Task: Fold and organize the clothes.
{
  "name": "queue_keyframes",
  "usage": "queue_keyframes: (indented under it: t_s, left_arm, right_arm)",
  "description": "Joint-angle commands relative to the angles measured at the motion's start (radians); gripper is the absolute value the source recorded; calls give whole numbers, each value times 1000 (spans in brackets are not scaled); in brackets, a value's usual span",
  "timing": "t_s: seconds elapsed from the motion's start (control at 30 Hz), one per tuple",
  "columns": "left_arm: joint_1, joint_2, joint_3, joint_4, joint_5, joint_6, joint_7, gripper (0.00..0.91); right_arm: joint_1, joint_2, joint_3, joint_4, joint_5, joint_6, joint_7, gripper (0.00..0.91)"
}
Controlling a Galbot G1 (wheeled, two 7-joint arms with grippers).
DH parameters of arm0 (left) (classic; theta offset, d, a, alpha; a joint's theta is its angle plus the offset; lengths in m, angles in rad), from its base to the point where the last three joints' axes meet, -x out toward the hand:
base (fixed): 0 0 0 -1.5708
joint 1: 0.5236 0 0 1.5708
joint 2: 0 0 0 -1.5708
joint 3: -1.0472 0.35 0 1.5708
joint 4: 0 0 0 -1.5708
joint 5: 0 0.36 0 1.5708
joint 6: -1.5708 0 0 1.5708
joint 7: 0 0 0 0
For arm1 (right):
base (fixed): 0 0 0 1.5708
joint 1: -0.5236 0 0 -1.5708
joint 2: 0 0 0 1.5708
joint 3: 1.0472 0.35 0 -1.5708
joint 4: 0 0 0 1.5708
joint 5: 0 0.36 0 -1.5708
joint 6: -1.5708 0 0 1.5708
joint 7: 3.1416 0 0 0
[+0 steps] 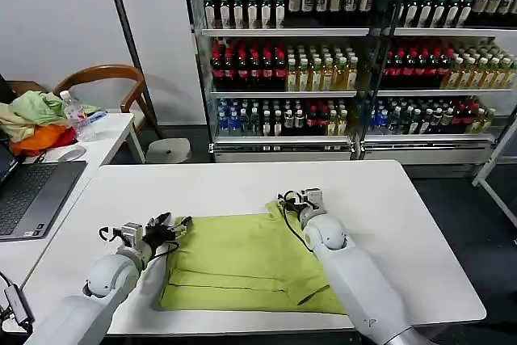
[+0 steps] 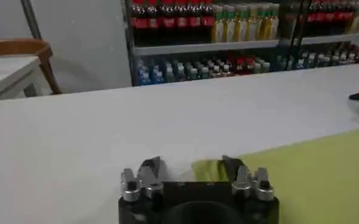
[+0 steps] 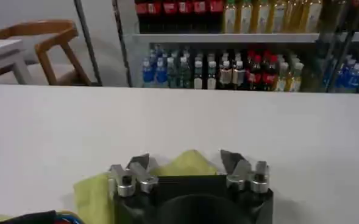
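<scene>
Fingers (image 2: pixel 152 167) of the left gripper (image 1: pixel 171 226) stand spread wide apart at the T-shirt's (image 1: pixel 242 260) far left corner, a small bunch of green cloth rising between them in the left wrist view. Across the cloth, the right gripper (image 1: pixel 296 202) sits at the far right corner, its 2 fingers (image 3: pixel 231 160) also parted wide with a peak of fabric between them. Lime green and partly folded, the T-shirt lies flat on the white table (image 1: pixel 388 224) near its front edge, between both arms. Off to the left, a side table (image 1: pixel 109 139) carries a laptop (image 1: pixel 32 195) and a heap of garments (image 1: pixel 36 123).
</scene>
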Motion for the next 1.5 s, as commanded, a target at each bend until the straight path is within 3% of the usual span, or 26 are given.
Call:
queue_keyframes:
  t_s: [0.03, 0.43, 0.9, 1.27, 1.5]
  left_arm:
    - [10, -2, 4, -1, 5, 3, 6, 50]
    - [18, -25, 1, -19, 5, -5, 3, 50]
    - [153, 21, -107, -225, -38, -32, 8, 40]
    - [343, 35, -168, -368, -20, -54, 4, 40]
    - [427, 27, -188, -404, 27, -78, 3, 40]
  right_arm:
    - [1, 5, -4, -5, 11, -6, -1, 0]
    - [-12, -4, -8, 41, -20, 29, -19, 0]
    - [-150, -152, 20, 447, 113, -55, 65, 0]
    - [-422, -255, 106, 728, 108, -75, 77, 0]
    - [-555, -277, 152, 824, 78, -65, 72, 0]
